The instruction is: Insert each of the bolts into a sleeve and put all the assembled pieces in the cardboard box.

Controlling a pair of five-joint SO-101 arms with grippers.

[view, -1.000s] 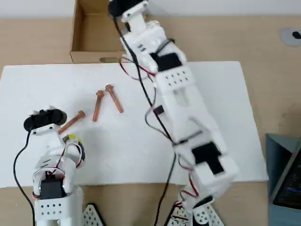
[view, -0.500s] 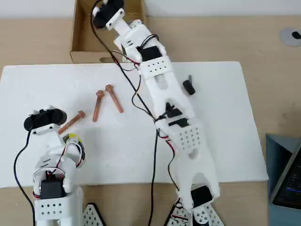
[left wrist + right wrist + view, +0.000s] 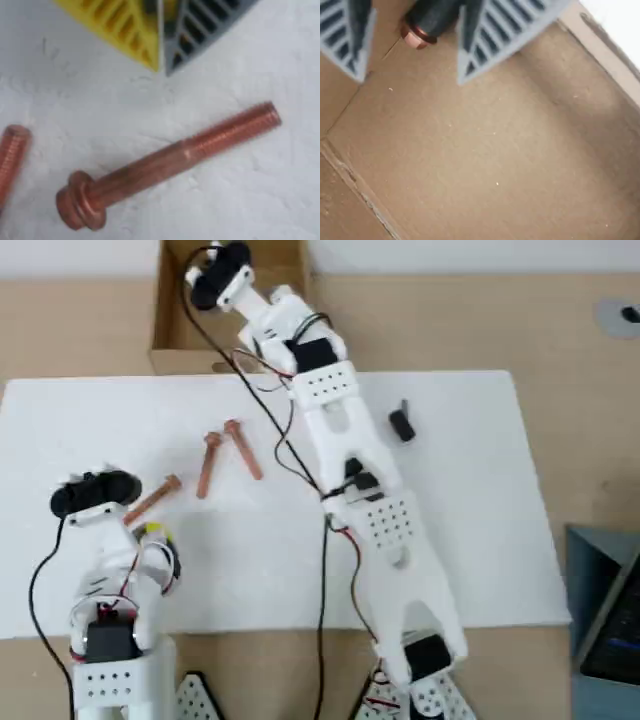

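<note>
Cardboard box (image 3: 600,100) walls apart from right claw (image 3: 411,72) open above sleeved bolt (image 3: 427,20); left claw (image 3: 161,62) closed near loose bolt (image 3: 165,165).

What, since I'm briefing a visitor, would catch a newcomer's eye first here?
The right arm stretches across the white mat, its right gripper open over a sleeved bolt on the cardboard box floor. Three bare bolts lie on the mat, the nearest just off the shut left gripper. A lone black sleeve lies beside that arm.

sleeved bolt on cardboard box (image 3: 495,165) floor beneath right gripper (image 3: 412,60)
</note>
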